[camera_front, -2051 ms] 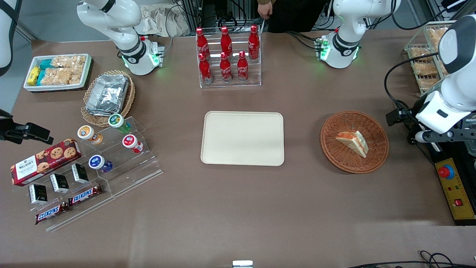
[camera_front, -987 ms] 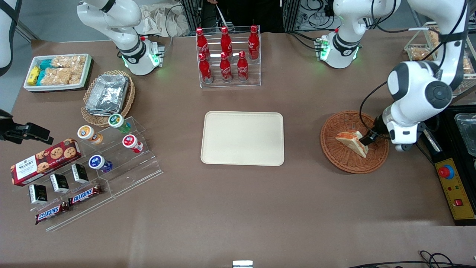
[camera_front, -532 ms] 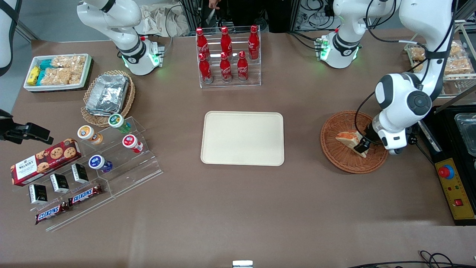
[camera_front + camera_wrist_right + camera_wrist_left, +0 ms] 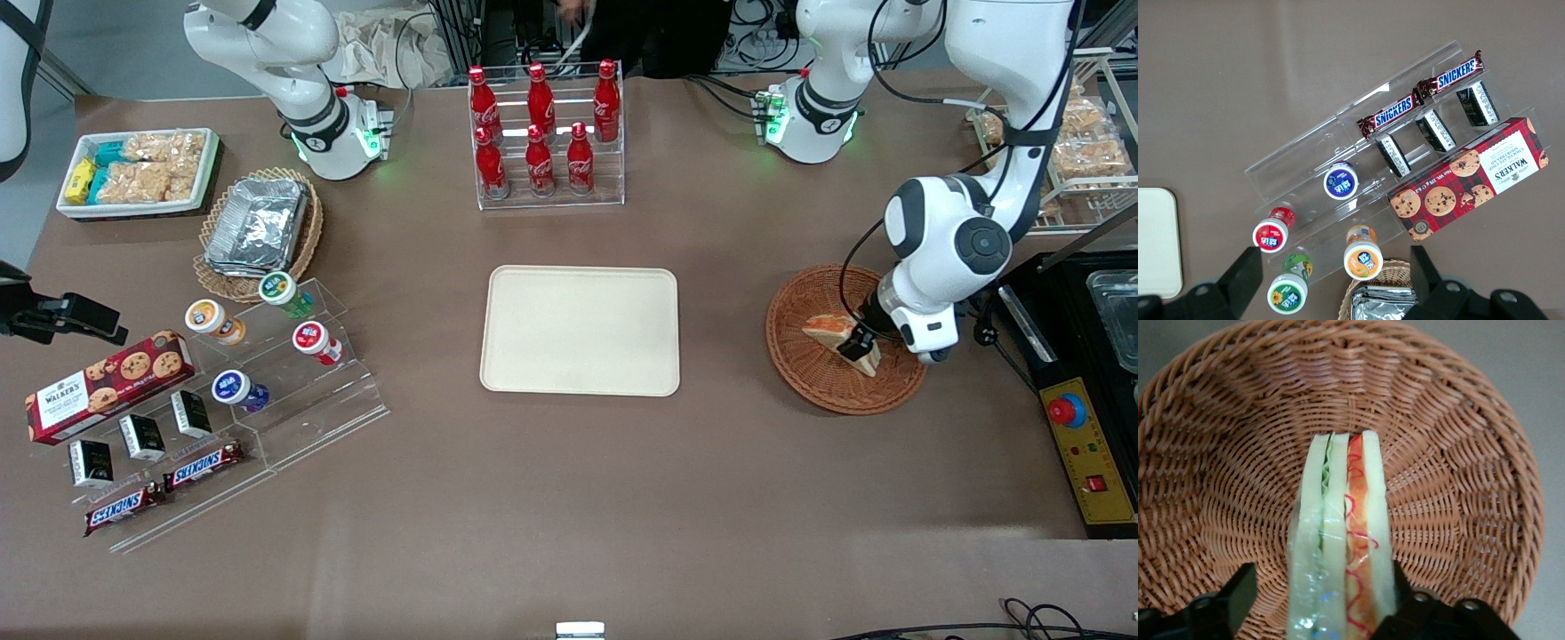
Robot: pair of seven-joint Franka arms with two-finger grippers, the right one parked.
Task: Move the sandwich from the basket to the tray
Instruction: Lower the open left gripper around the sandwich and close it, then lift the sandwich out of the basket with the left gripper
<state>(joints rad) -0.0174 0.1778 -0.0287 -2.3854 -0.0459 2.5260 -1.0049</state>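
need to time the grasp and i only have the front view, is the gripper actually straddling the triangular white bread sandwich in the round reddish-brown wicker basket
Observer: Yes. In the left wrist view the gripper has one finger on each side of the triangular white bread sandwich.
Operator: fingers closed on it
Observer: Not yet; one finger stands clear of the bread, so it is open.
Operator: sandwich lying flat
Observer: No, it stands on edge in the round reddish-brown wicker basket, layers showing.
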